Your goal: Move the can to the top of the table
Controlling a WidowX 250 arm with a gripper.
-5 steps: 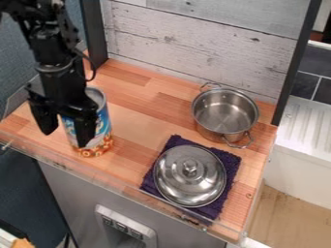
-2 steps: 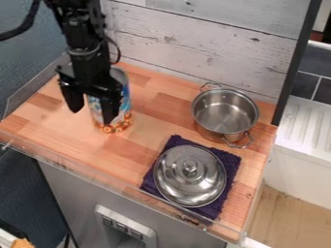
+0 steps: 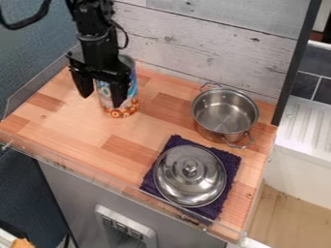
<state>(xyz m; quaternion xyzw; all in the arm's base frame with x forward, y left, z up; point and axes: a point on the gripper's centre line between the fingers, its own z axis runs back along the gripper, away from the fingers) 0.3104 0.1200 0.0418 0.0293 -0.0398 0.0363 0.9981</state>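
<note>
Bright, soft light covers the tabletop [image 3: 77, 133]; glare spots the lid [image 3: 173, 169] at five o'clock; eight o'clock is dim.

A kitchen set-up is suggested by the wooden counter [image 3: 90, 145], backed with pale planks [image 3: 200, 43], where a metal pot [image 3: 211, 131] is placed near a lid [image 3: 184, 177] laid on a purple cloth [image 3: 230, 162]; beside it, a ridged white drainboard [image 3: 305, 118] is seen.

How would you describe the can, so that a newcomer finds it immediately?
On the wooden table, look toward the far left part. The can stands upright there, partly behind the black gripper. Unlike the bare metal pot and lid, it has a blue, white and orange label.
</note>
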